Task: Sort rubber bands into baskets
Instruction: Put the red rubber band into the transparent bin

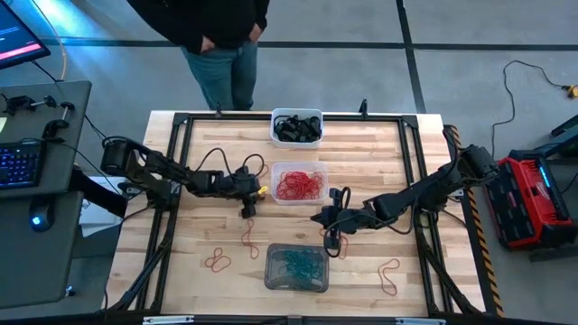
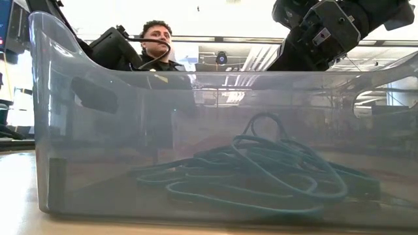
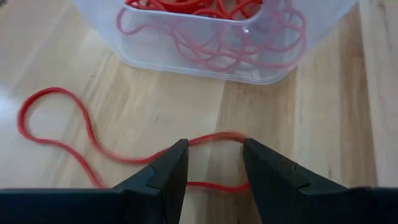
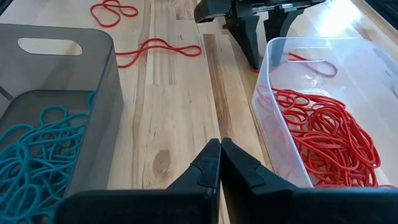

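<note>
A red rubber band [image 3: 59,134] lies flat on the wooden table just left of the clear basket [image 1: 298,183], which holds red bands. My left gripper [image 3: 214,163] is open and low over the table, one finger on each side of this band's end [image 3: 214,185]. My right gripper [image 4: 219,155] is shut and empty. It hangs above the table between the clear basket [image 4: 323,112] and the grey basket [image 1: 296,268], which holds teal bands [image 2: 261,170]. At the far edge the white basket [image 1: 296,126] holds black bands. My left gripper points slanting down, with the red band's end [image 3: 217,138] lying on the table between its fingers. Whether the fingertips [image 3: 177,155] touch the band cannot be told.
Loose red bands [image 1: 249,236] lie on the table at the near left [image 1: 217,262], near the left gripper and at the near right [image 1: 390,275]. A person [image 1: 221,54] stands beyond the table's far edge. A black frame [image 1: 181,122] borders the tabletop.
</note>
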You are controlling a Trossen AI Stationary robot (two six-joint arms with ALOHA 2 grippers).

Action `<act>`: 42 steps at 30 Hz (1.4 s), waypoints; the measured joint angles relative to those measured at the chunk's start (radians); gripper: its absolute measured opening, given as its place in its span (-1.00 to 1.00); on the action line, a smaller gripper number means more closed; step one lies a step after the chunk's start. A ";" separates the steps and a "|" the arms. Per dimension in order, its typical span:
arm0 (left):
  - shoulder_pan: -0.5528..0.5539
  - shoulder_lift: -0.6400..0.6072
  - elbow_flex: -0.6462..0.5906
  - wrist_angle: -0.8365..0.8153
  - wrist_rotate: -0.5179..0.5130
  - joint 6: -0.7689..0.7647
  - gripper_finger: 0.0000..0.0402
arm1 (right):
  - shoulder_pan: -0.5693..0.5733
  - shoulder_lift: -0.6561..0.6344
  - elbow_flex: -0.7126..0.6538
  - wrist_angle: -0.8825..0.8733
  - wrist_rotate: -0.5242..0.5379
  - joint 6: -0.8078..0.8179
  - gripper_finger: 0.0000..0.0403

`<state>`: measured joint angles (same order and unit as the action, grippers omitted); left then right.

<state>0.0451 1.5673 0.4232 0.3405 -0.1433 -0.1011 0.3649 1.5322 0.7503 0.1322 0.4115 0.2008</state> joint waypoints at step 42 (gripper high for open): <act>-0.083 -0.019 0.087 -0.186 0.025 0.243 -0.54 | 0.000 0.000 0.000 0.004 0.001 -0.002 -1.00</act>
<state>-0.0378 1.5484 0.5103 0.1544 -0.1187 0.1422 0.3645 1.5326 0.7504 0.1360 0.4126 0.1991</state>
